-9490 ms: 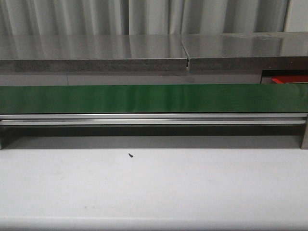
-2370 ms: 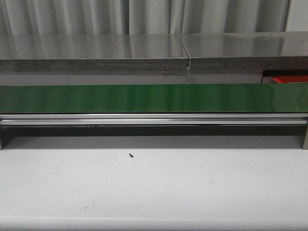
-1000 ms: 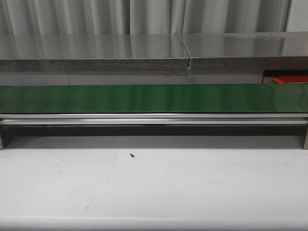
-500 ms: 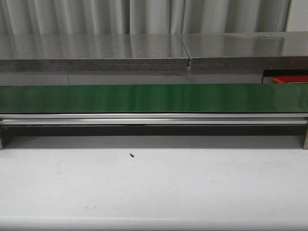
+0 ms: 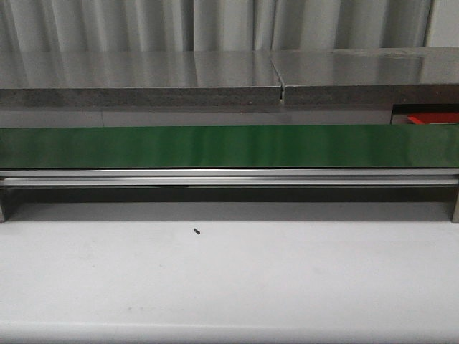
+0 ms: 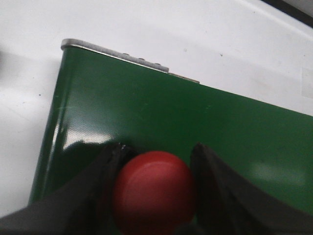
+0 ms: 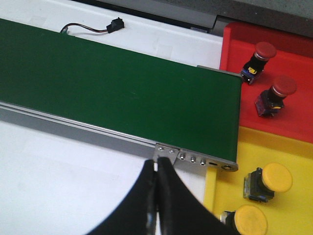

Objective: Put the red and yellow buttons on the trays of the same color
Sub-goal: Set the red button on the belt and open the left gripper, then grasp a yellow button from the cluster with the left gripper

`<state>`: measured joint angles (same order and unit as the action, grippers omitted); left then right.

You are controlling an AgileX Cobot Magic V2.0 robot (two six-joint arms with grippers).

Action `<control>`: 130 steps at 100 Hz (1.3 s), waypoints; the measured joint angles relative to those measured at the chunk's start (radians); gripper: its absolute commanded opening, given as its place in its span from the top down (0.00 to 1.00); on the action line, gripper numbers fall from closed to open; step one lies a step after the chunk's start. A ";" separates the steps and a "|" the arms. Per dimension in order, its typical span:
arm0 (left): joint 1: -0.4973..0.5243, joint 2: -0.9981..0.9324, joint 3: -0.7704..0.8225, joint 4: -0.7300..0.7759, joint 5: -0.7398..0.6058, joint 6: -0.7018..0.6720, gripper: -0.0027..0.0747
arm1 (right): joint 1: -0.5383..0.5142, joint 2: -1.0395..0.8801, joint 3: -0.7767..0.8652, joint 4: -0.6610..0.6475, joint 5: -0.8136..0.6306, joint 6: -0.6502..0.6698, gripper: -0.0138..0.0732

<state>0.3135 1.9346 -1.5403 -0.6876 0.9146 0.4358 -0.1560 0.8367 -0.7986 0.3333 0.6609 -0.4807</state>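
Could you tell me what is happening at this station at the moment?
The left gripper has its fingers on either side of a red button over the green conveyor belt. The right gripper is shut and empty near the belt's end, beside the trays. Two red buttons already lie in the red tray and two yellow buttons in the yellow tray. Neither arm shows in the front view.

Left gripper: two dark fingers spread, one on each side of red button, touching its sides, just above green belt. Right gripper: two dark fingers pressed together, nothing between them, hanging over belt's metal edge. No arm seen in front view.
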 measured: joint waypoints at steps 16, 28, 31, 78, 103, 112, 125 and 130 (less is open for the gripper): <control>0.000 0.000 0.000 -0.011 0.006 0.008 0.11 | 0.000 0.000 0.000 0.000 0.000 0.000 0.92; 0.000 -0.002 0.000 -0.034 0.008 0.012 0.08 | 0.000 0.000 0.000 0.000 0.000 0.000 0.92; 0.000 -0.005 0.000 -0.036 0.008 0.012 0.09 | 0.000 0.000 0.000 0.000 0.000 0.000 0.92; 0.051 -0.152 0.000 0.133 -0.041 0.018 0.14 | 0.000 0.000 0.000 0.000 0.000 0.000 0.92; 0.137 -0.127 0.000 0.259 -0.089 -0.001 0.14 | 0.000 0.000 0.000 0.000 0.000 0.000 0.92; 0.168 -0.097 0.000 0.264 -0.111 -0.004 0.14 | 0.000 0.000 0.000 0.000 0.000 0.000 0.92; 0.199 -0.045 0.000 0.268 -0.145 -0.005 0.14 | 0.000 0.000 0.000 0.000 0.000 0.000 0.92; 0.209 -0.027 0.000 0.268 -0.164 -0.005 0.14 | 0.000 0.000 0.000 0.000 0.000 0.000 0.92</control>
<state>0.5229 1.9074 -1.5403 -0.4197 0.7507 0.4307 -0.1560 0.8367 -0.7986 0.3333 0.6609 -0.4807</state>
